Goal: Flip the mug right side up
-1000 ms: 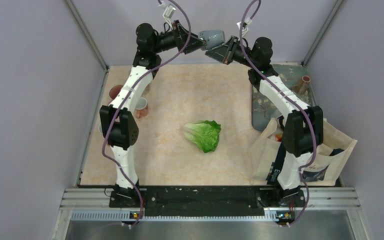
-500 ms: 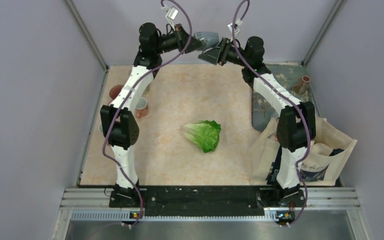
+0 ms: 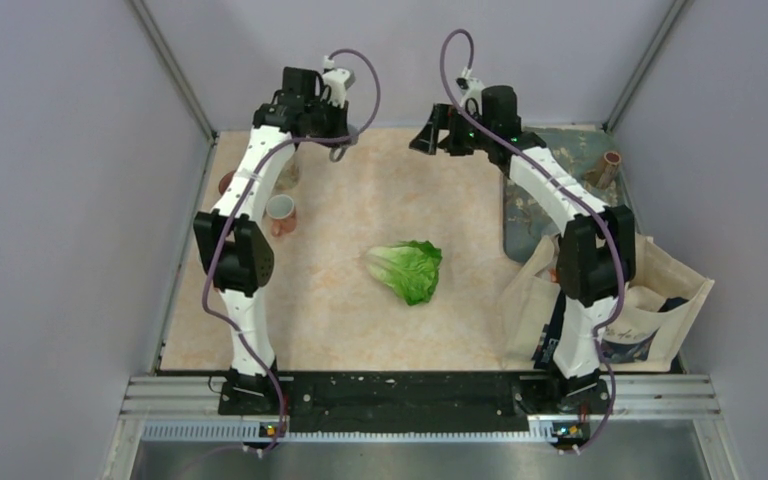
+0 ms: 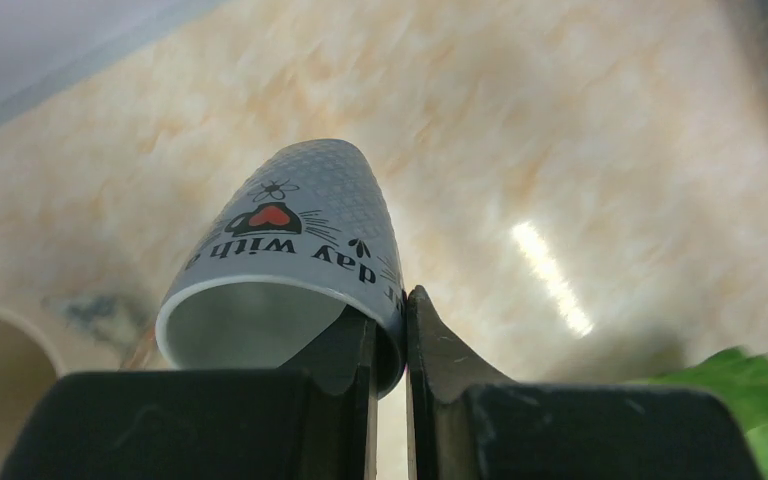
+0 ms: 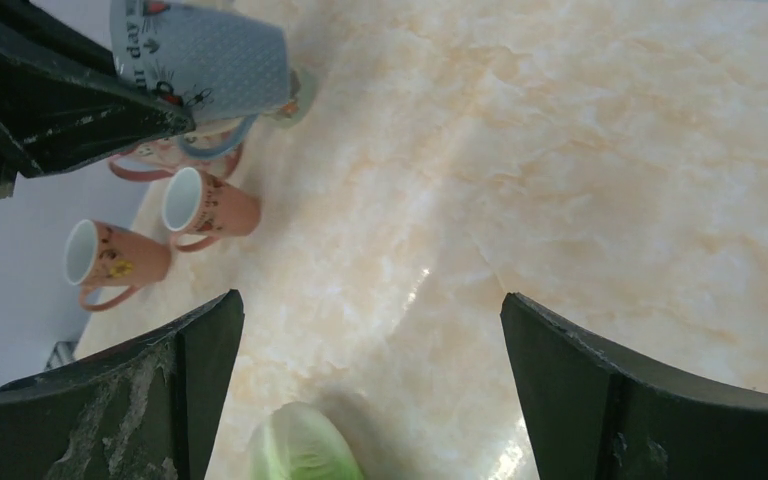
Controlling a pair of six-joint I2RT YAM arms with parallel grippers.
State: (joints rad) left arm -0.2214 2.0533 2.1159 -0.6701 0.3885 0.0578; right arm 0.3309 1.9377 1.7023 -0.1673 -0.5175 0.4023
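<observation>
The mug is grey with black lettering and a red heart. My left gripper is shut on its rim, one finger inside the mouth and one outside. The mouth faces the wrist camera and the base points toward the tabletop. In the right wrist view the mug hangs above the table at the upper left, held in the left gripper's black fingers. My right gripper stands wide open with nothing between its fingers. From above, the left gripper and right gripper are at the back of the table.
Two pink mugs stand upright near the back left. A lettuce head lies mid-table. A patterned mat with a brown cup sits at the back right, and a tote bag lies beside the right arm.
The right gripper opened and let go of the mug. The left gripper shut on its rim. Both arms came down from high at the back and drew apart.
</observation>
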